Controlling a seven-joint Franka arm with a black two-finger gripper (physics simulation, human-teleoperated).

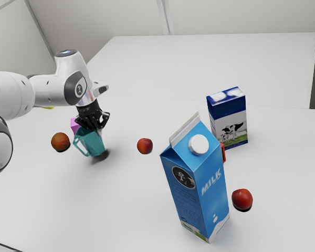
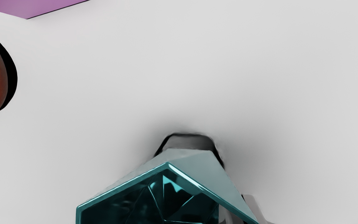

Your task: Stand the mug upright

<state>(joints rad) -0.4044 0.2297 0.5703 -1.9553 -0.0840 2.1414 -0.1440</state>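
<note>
While the arm (image 1: 46,89) comes in level from the exterior view's left, its hand bends down and slants a little, bringing our pincer (image 1: 97,130) to the mouth of the teal mug (image 1: 94,146). We have the pincer closed on the mug's wall, one finger inside the mouth and one outside. The mug leans, mouth up toward us, its handle on the exterior view's left, over the desk's (image 1: 121,205) part toward that side, well apart from the far edge.

Just beside it, on the exterior view's left, sits an orange-red fruit (image 1: 60,142); a pink-purple block (image 1: 74,125) is close behind. We have open room from the mug toward the near edge, and a wide stretch toward the far one. On the exterior view's right, a small red fruit (image 1: 145,146) comes first, then the tall milk carton (image 1: 194,184), well apart from the mug.
</note>
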